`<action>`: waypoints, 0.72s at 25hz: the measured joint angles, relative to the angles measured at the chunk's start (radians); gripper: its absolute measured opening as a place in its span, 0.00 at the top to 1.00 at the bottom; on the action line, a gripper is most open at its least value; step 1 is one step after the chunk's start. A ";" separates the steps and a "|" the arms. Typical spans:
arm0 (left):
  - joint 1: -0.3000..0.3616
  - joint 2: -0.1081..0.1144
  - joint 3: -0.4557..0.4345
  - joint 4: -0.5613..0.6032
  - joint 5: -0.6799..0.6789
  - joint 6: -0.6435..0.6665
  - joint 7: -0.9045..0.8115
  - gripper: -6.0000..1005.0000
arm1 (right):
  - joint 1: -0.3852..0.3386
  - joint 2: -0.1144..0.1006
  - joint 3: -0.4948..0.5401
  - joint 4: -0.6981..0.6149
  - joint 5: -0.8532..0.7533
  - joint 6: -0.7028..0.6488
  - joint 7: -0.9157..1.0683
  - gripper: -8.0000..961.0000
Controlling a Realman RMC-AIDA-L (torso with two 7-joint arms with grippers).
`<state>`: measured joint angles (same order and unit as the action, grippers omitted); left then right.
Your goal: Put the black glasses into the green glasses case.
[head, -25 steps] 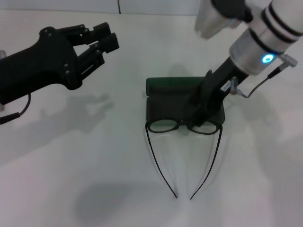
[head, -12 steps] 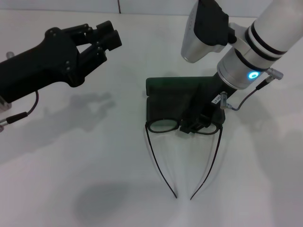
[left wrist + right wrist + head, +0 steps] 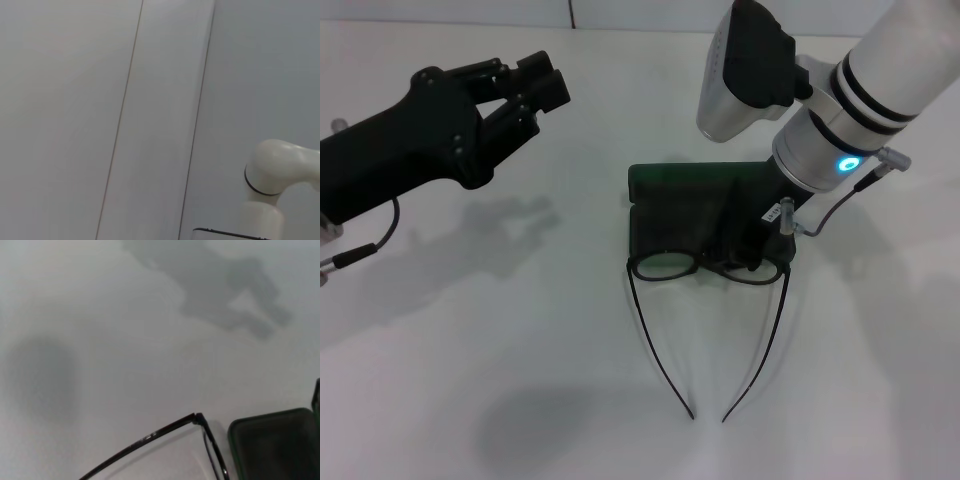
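While temples point nearward, black glasses (image 3: pixel 708 268) lie crosswise

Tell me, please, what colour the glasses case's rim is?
Dark green glasses case rim, clearest in the head view.

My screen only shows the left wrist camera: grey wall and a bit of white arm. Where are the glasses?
Observer: The black glasses lie on the white table, temple arms unfolded, right at the front edge of the green glasses case.
Operator: Is that case open?
Observer: Yes, its lid stands up at the back.
Operator: What are the arms doing?
Observer: The right gripper is down at the glasses' frame, by the lens on its own side. The left gripper hangs off to the left, away from both.
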<state>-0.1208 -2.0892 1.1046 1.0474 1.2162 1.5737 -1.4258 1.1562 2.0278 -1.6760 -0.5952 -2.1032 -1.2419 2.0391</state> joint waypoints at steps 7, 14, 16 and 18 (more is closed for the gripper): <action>-0.012 0.000 -0.003 -0.034 0.000 0.010 0.029 0.84 | -0.017 0.000 -0.001 -0.004 0.012 0.021 -0.001 0.87; -0.022 0.000 -0.004 -0.044 0.000 0.037 0.037 0.85 | -0.132 0.000 0.010 -0.161 0.012 0.000 -0.001 0.94; -0.022 0.002 -0.012 -0.044 0.000 0.069 0.033 0.85 | -0.199 -0.001 0.024 -0.276 0.013 -0.008 -0.001 0.94; -0.023 0.005 -0.023 -0.049 0.000 0.105 0.024 0.86 | -0.274 -0.002 0.047 -0.401 0.018 -0.014 -0.001 0.94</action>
<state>-0.1437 -2.0846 1.0817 0.9985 1.2160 1.6791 -1.4014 0.8819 2.0255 -1.6290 -0.9958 -2.0854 -1.2556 2.0385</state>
